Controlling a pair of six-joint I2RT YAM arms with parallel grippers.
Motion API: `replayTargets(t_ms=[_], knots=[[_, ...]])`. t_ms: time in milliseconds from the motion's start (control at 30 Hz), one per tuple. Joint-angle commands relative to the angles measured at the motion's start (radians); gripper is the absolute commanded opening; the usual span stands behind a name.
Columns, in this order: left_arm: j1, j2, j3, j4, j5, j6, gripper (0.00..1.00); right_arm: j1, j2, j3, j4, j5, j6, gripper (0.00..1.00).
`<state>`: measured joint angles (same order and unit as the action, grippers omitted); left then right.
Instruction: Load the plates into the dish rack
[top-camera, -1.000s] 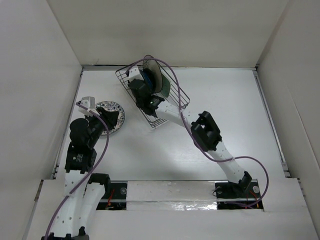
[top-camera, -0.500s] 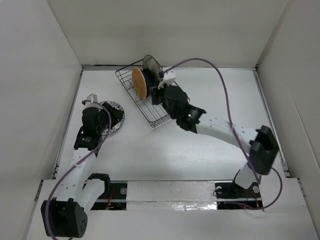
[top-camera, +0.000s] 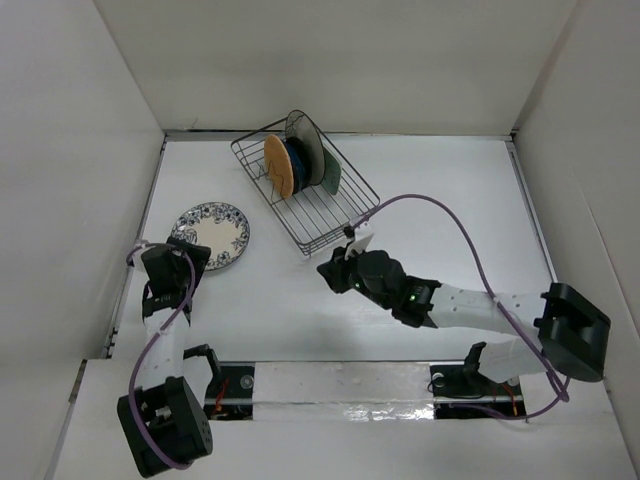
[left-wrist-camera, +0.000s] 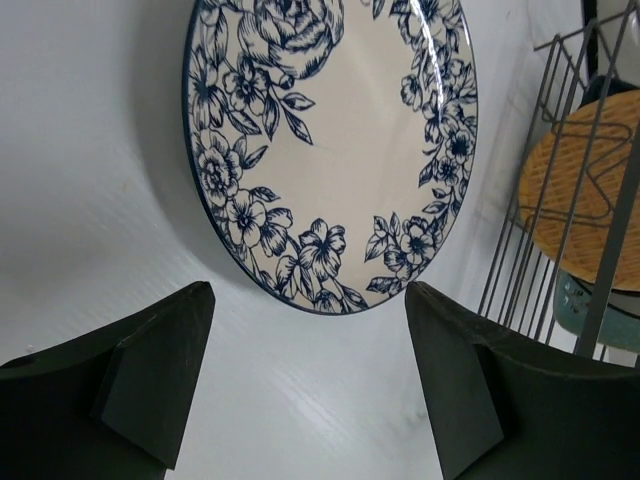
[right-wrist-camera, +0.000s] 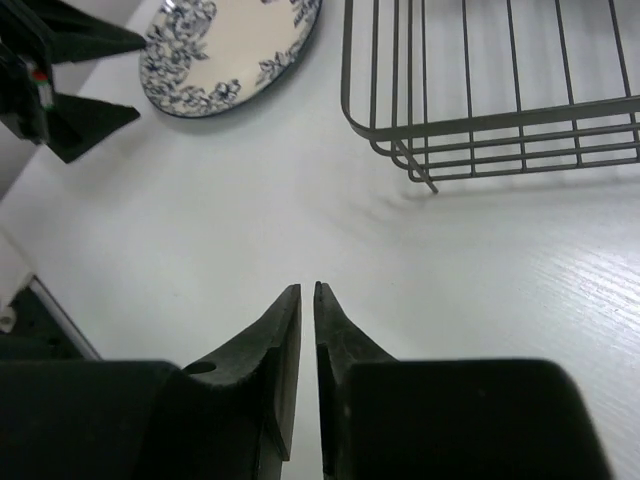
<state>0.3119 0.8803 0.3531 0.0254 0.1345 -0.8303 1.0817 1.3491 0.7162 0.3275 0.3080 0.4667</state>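
Though pinched down to a hairline slit, grips nothing: so much for the right claw (right-wrist-camera: 307, 290), low over the white surface (top-camera: 440, 210) near the middle, nose toward the near corner of the dish rack (top-camera: 322, 216) and apart from it.

Off to the left and about as near, the left claw (left-wrist-camera: 307, 300), released, dark fingers (left-wrist-camera: 150, 380) spread wide, aimed at the blue-and-white plate (left-wrist-camera: 330, 150). Just beside that plate's near rim; whether touching it, cannot tell.

Next out, the blue-and-white plate itself, flat on the surface, face up, floral band round a cream middle. Left of the rack, apart from it, outside the wire.

Farther again, the dish rack, set at an angle, long sides running from near right to far left. Dark wire floor and low walls visible at the near end from the right wrist view.

At the rack's far end, a row of dishes on edge between the tines, packed close. Nearest the left wall, the tan-orange plate (top-camera: 277, 166), face outward. Right behind it, the dark blue plate (top-camera: 296, 158). Then the pale green plate (top-camera: 330, 175), leaning toward the right wall. Tallest, at the back, a pale round plate (top-camera: 300, 125). Something darker wedged among these, too crowded to separate.
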Motion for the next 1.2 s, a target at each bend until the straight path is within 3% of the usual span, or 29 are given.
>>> replayTargets(t_ms=[0,167,300,433,767,867,900,933,1000,1167], knots=[[0.016,-0.075,-0.014,-0.024,-0.078,-0.020,0.74,0.011,-0.103,-0.007,0.085,0.011,0.018,0.21],[0.016,-0.077,-0.068,-0.010,-0.111,-0.046,0.72,0.011,-0.169,-0.034,0.062,0.029,0.000,0.27],[0.016,0.055,-0.091,0.094,-0.073,-0.084,0.70,0.011,-0.199,-0.053,0.059,0.031,0.000,0.28],[0.016,0.192,-0.094,0.238,-0.013,-0.131,0.61,0.000,-0.215,-0.061,0.056,0.016,-0.002,0.27],[0.016,0.302,-0.130,0.458,0.001,-0.207,0.51,-0.043,-0.237,-0.083,0.048,0.019,0.032,0.28],[0.016,0.331,-0.166,0.528,-0.007,-0.222,0.38,-0.043,-0.243,-0.092,0.064,0.014,0.035,0.28],[0.016,0.339,-0.174,0.559,-0.010,-0.222,0.31,-0.043,-0.242,-0.090,0.064,0.016,0.036,0.28],[0.016,0.356,-0.180,0.574,-0.018,-0.221,0.15,-0.043,-0.237,-0.092,0.065,0.025,0.038,0.28],[0.016,0.370,-0.203,0.628,-0.022,-0.225,0.00,-0.052,-0.219,-0.087,0.067,0.032,0.043,0.28],[0.016,0.347,-0.276,0.780,0.005,-0.253,0.00,-0.052,-0.186,-0.046,0.015,0.051,0.032,0.32]])
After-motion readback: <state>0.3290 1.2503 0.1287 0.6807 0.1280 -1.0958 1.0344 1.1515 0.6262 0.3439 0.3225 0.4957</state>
